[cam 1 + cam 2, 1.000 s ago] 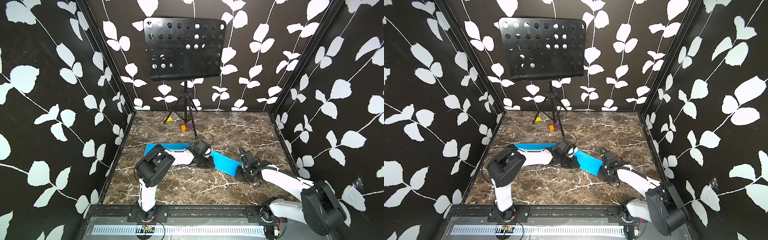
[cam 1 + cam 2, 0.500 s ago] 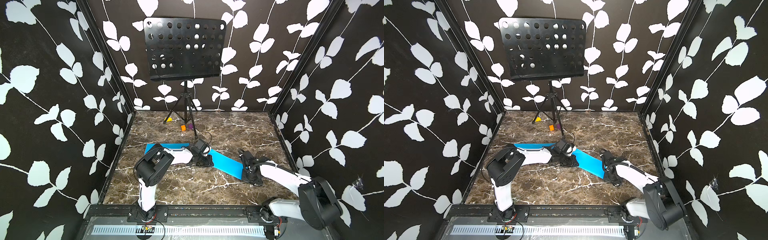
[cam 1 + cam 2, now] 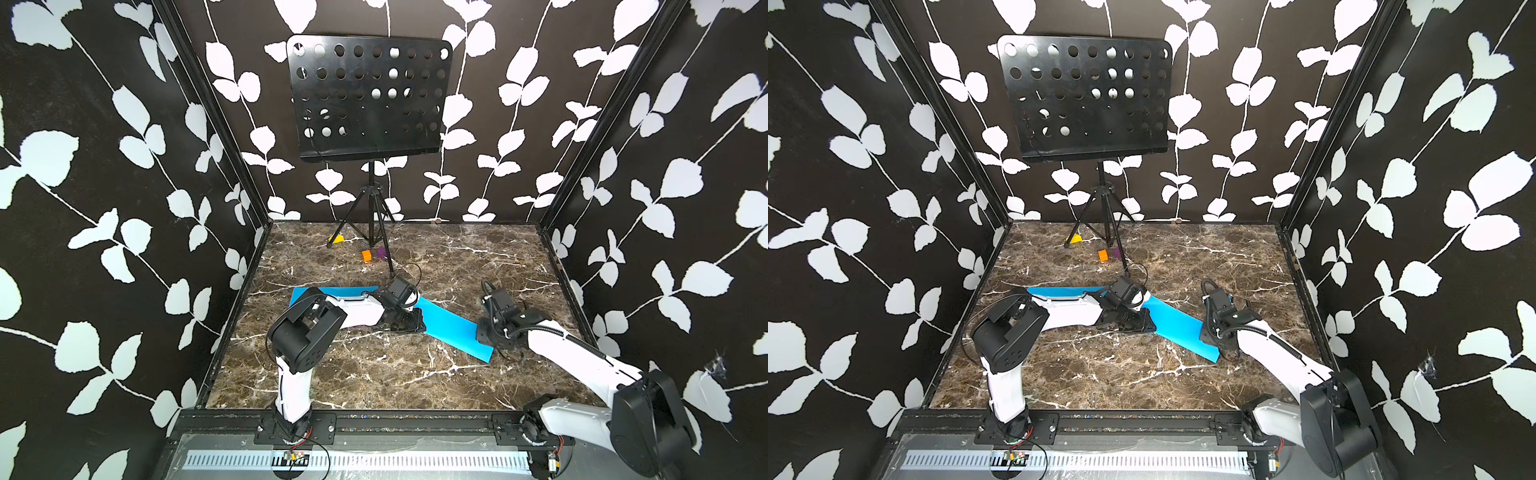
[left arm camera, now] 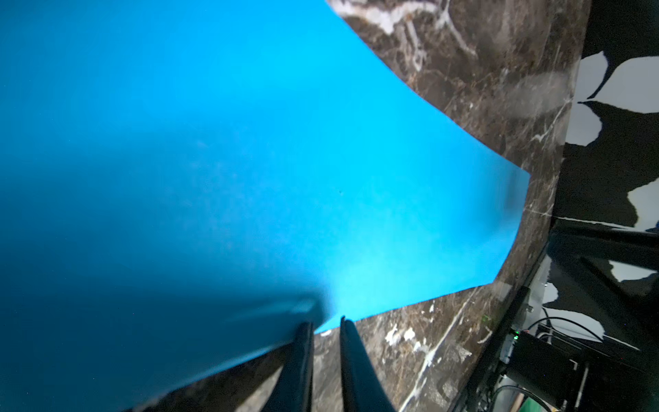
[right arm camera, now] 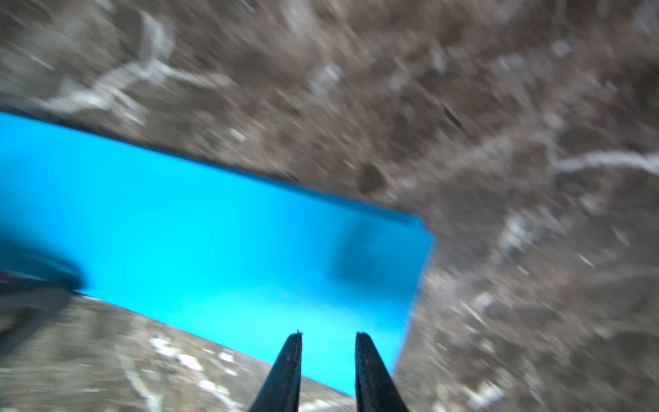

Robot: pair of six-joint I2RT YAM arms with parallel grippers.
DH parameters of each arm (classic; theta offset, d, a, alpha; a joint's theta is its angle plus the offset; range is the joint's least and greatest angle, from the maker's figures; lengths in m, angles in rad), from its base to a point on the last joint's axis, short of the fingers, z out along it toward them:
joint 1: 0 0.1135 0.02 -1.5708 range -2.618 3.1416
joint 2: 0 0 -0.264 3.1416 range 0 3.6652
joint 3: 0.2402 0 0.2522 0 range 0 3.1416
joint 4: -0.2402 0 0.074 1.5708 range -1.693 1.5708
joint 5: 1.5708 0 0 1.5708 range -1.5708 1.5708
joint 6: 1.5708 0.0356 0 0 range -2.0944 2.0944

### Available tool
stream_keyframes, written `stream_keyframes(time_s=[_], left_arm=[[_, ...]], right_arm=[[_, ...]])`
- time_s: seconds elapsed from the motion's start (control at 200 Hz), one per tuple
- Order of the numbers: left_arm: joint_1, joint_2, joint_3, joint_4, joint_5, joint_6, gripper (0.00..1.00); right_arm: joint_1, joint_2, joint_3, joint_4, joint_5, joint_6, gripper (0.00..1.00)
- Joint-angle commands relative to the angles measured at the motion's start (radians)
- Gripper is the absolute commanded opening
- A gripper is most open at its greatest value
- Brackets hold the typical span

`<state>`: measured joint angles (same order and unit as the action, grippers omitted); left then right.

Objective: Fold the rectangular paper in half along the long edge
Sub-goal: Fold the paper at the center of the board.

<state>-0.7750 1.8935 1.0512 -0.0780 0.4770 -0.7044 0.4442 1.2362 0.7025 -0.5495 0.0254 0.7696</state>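
The blue paper (image 3: 451, 326) (image 3: 1179, 322) lies on the marble table as a long, narrow folded strip that bends at its middle. My left gripper (image 3: 413, 326) (image 3: 1144, 326) lies low on that middle. In the left wrist view its tips (image 4: 326, 323) meet the near edge of the paper (image 4: 249, 160), the jaws a narrow gap apart with only table showing between them. My right gripper (image 3: 483, 334) (image 3: 1206, 332) sits at the strip's right end. In the right wrist view it (image 5: 328, 333) stands open just over the paper (image 5: 214, 249), holding nothing.
A black music stand (image 3: 365, 95) on a tripod rises at the back centre. Small yellow (image 3: 336, 239), orange (image 3: 366, 255) and purple (image 3: 380, 251) pieces lie by its legs. Patterned walls close in the table (image 3: 374, 382) on three sides.
The right gripper's jaws have parted, and it has shifted a little at the paper's right end. The left gripper has stayed on the paper's middle.
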Motion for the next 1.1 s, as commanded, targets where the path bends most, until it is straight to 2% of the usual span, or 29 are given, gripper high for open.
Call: stream_keyframes(time_s=[0.0, 0.115, 0.205, 0.3, 0.43, 0.52, 0.605, 0.925, 1.005, 1.095], left_arm=[[0.008, -0.081, -0.001, 0.053, 0.056, -0.041, 0.18], [0.008, -0.116, 0.000, 0.056, 0.037, -0.043, 0.19], [0.008, -0.138, -0.002, 0.017, 0.010, -0.008, 0.27], [0.006, -0.169, -0.012, -0.058, -0.041, 0.043, 0.39], [0.006, -0.201, -0.036, -0.111, -0.107, 0.079, 0.50], [0.006, -0.199, -0.039, -0.129, -0.127, 0.089, 0.54], [0.006, -0.188, -0.036, -0.120, -0.122, 0.085, 0.56], [-0.029, -0.170, -0.008, -0.087, -0.109, 0.071, 0.59], [-0.055, -0.134, 0.022, -0.068, -0.093, 0.061, 0.53], [-0.080, -0.074, 0.069, -0.039, -0.070, 0.046, 0.40]], right_arm=[[0.019, 0.091, 0.058, 0.189, -0.104, -0.015, 0.27], [0.038, 0.246, 0.148, 0.215, -0.146, -0.030, 0.24], [0.059, 0.323, 0.220, 0.142, -0.066, -0.044, 0.24], [0.090, 0.355, 0.295, -0.011, 0.081, -0.080, 0.34], [0.107, 0.353, 0.289, -0.109, 0.192, -0.074, 0.55], [0.108, 0.340, 0.255, -0.121, 0.189, -0.057, 0.57], [0.109, 0.344, 0.223, -0.105, 0.166, -0.035, 0.54], [0.108, 0.402, 0.141, -0.020, 0.092, 0.028, 0.54], [0.108, 0.398, 0.116, -0.006, 0.091, 0.038, 0.53], [0.108, 0.391, 0.093, 0.010, 0.087, 0.048, 0.53]])
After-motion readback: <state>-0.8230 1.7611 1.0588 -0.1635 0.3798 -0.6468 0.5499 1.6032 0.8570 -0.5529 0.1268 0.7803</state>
